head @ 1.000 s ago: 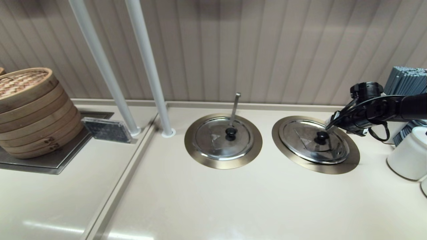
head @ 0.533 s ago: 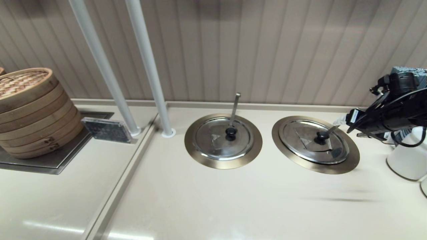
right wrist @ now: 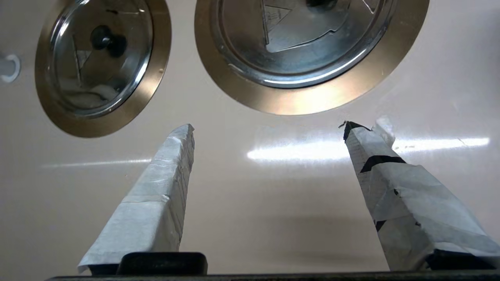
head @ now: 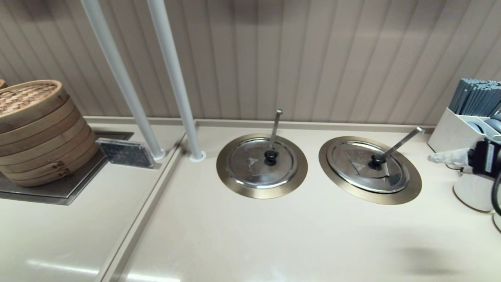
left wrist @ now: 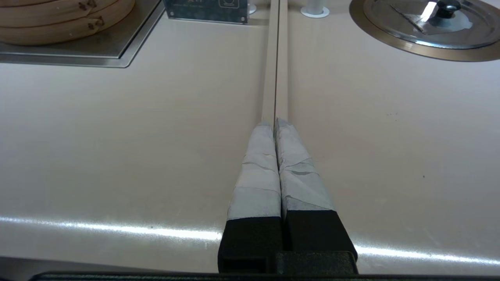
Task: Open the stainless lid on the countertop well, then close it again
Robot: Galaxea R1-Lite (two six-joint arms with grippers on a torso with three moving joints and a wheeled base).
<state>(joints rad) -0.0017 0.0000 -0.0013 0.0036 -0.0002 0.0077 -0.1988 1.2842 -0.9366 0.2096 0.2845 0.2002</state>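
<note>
The stainless lid lies flat and closed on the countertop well, inside its bronze flange. Its black knob sits at the centre, and the flat ladle handle slants off to the right. My right gripper hovers at the right edge, clear of the flange, open and empty. The right wrist view shows the gripper with its jaws wide apart, just short of the lid. The left gripper is shut on nothing above bare counter and is out of the head view.
The twin lid with the near-upright ladle handle sits left of the task well. Two white poles rise to the left of it. Bamboo steamers and a dark card stand far left. A caddy of grey sticks and a white pot crowd the right edge.
My right gripper has drawn back from over the lid's knob to the right edge of the counter, uncovering the slanting ladle handle. The lid has stayed flat on the well.
</note>
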